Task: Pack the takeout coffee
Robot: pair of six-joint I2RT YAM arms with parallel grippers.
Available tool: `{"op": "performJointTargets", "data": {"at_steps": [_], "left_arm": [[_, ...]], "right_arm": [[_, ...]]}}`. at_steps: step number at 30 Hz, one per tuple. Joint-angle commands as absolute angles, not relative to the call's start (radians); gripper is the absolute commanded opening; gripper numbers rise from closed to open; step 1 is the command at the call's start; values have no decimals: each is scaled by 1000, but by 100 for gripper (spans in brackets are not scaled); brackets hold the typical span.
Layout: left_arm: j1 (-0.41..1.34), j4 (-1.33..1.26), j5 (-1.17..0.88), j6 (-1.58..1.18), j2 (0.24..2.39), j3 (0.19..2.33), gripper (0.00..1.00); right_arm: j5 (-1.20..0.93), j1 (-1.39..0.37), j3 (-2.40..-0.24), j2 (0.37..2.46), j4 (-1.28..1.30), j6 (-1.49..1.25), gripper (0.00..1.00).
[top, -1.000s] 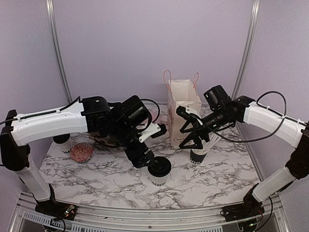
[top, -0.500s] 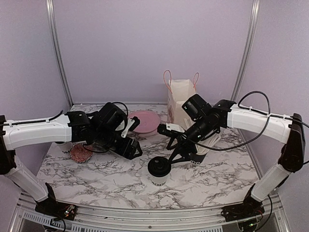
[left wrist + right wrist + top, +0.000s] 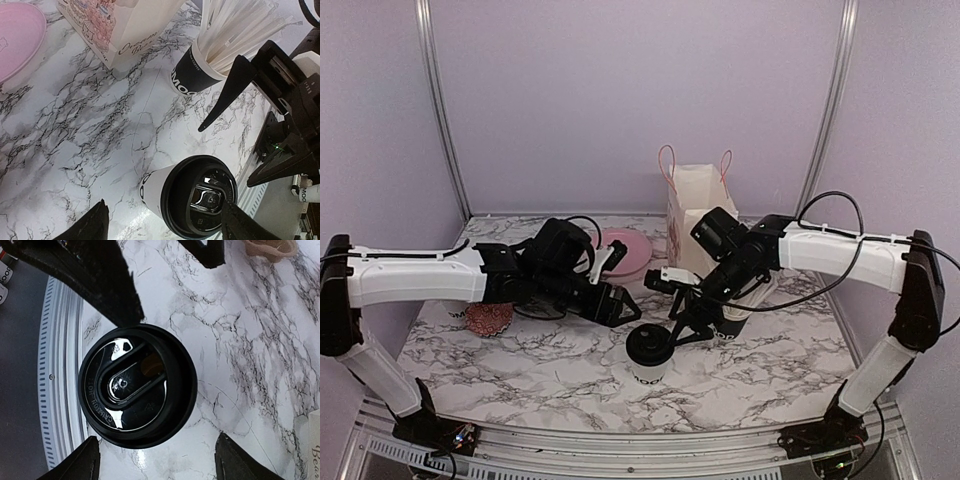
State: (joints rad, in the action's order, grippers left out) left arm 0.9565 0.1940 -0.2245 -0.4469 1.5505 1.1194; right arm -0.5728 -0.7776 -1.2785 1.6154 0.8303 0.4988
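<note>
Cup (image 3: 649, 352) upright, lid on, counter (image 3: 520, 365) 6 o'clock. R claw (image 3: 678, 324) wide at cup's 1 o'clock; L claw (image 3: 625, 308) wide at 10.

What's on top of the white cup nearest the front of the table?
A round black lid sits on the white cup, closing its whole mouth, a glossy tab at its middle. The lid hides whatever is inside.

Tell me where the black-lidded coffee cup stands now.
Top view: the coffee cup stands front centre on the marble table, right next to the right pincer.
</note>
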Motion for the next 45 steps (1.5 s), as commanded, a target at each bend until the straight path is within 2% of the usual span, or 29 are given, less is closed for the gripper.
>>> {"op": "performJointTargets", "data": {"at_steps": [1,10,19,26,33,39,42,45], "left_arm": [[957,101,-284,-470,1584,1085,78],[962,42,-337,-484,1624,1041,71],[965,43,-346,-497,1626,966,59],[984,23,-342,-504,1623,940,57],[989,20,-305,-531,1645,922,55],[991,16,-320,-527,1636,904,54],[991,18,-330,-513,1630,905,54],[991,16,-334,-512,1638,912,54]], "right_arm": [[-568,-779,-1280,1642,821,476,76],[-566,-779,-1277,1671,813,464,73],[-558,-779,-1282,1719,810,461,69],[-555,-778,-1286,1741,812,459,67],[-720,-761,-1308,1732,868,477,69],[-824,-711,-1339,1761,885,439,61],[-816,-697,-1353,1784,878,418,53],[-810,-692,-1363,1804,871,399,50]]}}
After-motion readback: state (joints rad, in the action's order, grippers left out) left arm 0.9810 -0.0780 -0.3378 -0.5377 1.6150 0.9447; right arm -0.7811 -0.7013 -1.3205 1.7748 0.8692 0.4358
